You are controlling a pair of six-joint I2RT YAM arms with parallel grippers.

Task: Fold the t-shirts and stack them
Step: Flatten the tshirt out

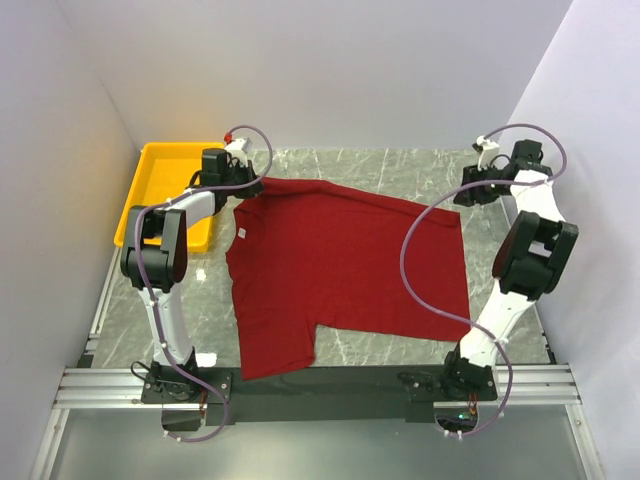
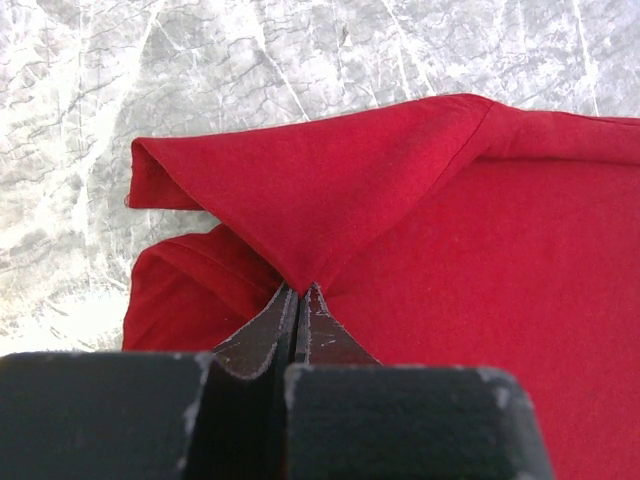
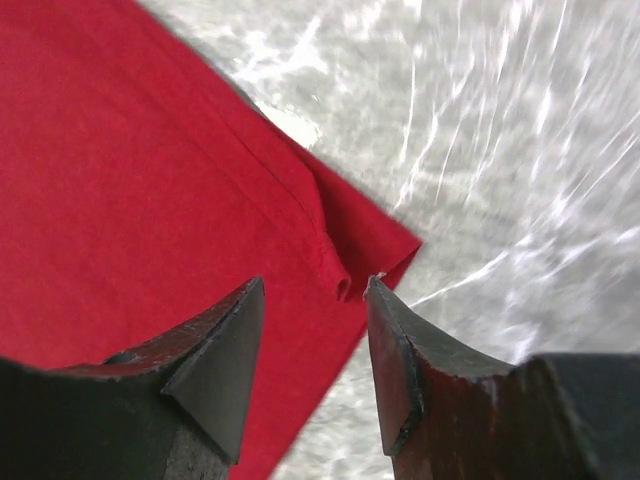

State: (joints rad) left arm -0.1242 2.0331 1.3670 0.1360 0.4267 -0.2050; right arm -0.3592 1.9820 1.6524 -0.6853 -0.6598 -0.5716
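Observation:
The dark red t-shirt [image 1: 340,265] lies spread on the marble table, its small white neck label [image 1: 242,232] near its left edge. My left gripper [image 1: 248,186] sits at the shirt's far left corner. In the left wrist view it [image 2: 300,291] is shut on a pinched peak of the red cloth [image 2: 330,190], which rises in a fold from the jaws. My right gripper [image 1: 468,194] hangs at the shirt's far right corner. In the right wrist view it [image 3: 314,284] stands open above that hemmed corner [image 3: 375,240], holding nothing.
A yellow tray [image 1: 160,175] stands at the far left, just behind the left arm. Grey marble tabletop [image 1: 400,165] shows beyond the shirt and on both sides. White walls close in the left, the right and the back.

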